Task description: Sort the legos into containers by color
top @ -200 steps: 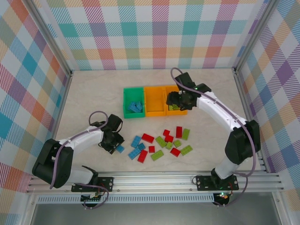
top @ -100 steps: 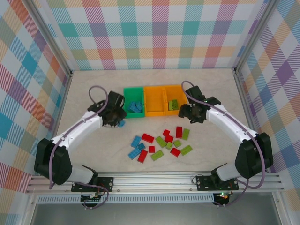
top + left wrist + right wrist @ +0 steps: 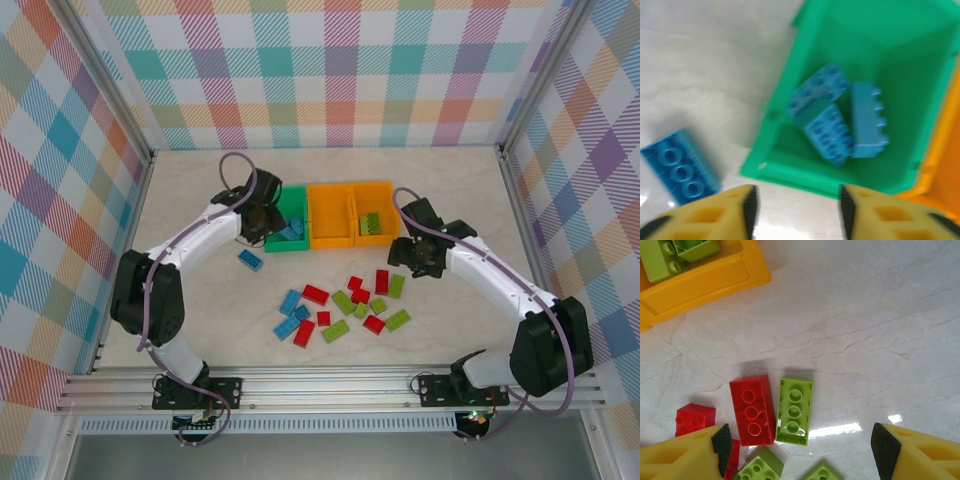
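Yellow left end effector (image 3: 797,202) — agape, empty

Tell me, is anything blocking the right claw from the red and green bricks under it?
Nothing visible is. The right gripper is open above the table, and the red brick and lime brick lie side by side just ahead of its fingers, with nothing on top of them.

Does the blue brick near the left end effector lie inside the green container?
No, the blue brick lies flat on the table, outside the green container and apart from its wall.
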Tool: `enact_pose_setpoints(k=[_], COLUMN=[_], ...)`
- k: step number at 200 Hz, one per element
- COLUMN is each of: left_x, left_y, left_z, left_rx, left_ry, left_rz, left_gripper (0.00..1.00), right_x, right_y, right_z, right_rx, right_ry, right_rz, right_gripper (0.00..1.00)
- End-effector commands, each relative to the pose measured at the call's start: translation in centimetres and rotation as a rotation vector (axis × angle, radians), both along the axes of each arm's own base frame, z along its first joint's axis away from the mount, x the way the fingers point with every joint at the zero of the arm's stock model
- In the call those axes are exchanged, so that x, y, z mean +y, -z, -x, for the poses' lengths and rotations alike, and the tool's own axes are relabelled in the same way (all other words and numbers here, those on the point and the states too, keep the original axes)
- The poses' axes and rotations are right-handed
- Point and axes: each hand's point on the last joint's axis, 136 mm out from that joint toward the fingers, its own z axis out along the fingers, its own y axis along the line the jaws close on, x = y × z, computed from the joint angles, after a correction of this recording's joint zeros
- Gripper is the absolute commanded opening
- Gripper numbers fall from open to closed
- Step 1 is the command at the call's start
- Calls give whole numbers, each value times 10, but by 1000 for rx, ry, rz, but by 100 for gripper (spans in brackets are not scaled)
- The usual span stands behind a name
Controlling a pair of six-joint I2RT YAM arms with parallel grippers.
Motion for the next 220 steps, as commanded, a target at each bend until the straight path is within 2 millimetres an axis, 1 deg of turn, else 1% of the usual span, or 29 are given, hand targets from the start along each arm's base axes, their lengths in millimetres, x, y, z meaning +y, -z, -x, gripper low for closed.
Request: enact_pose_setpoints(k=[1,10,23,37,54,62,77,109,125,148,170,199,220], left_x=[40,50,55,51,49,47,51,63,66,63,58,54,53], left_y=[-14,-13,-7,7,29,37,47,56,59,64,74,95,101], left_z=[21,31,44,52,55,55,54,53,50,41,34,33,29], left_rx=[2,40,92,141,189,199,215,227,219,212,231,289,285], left_ry=[-128,-146,-147,-150,-199,-219,-250,-289,-306,-304,-300,-299,-309], left_rz=[-1,-20,-38,-16,35,66,68,29,35,55,60,63,69], left_gripper=[77,80,81,82,82,81,80,77,76,75,74,72,71], right_x=[-4,-2,0,4,8,9,8,2,-2,-3,-4,-6,-8], right_y=[5,7,9,11,11,10,8,6,7,9,9,4,2], right_z=[7,6,4,0,-5,-7,-8,-3,1,4,5,4,5], right_rx=[21,30,35,39,43,45,40,30,29,31,36,21,14], right_ry=[-5,-7,-10,-11,-17,-18,-21,-11,-5,1,3,12,18], right_rz=[17,14,13,4,-5,-4,3,20,25,24,25,32,31], right_gripper=[76,75,75,76,76,76,76,76,77,77,77,77,77])
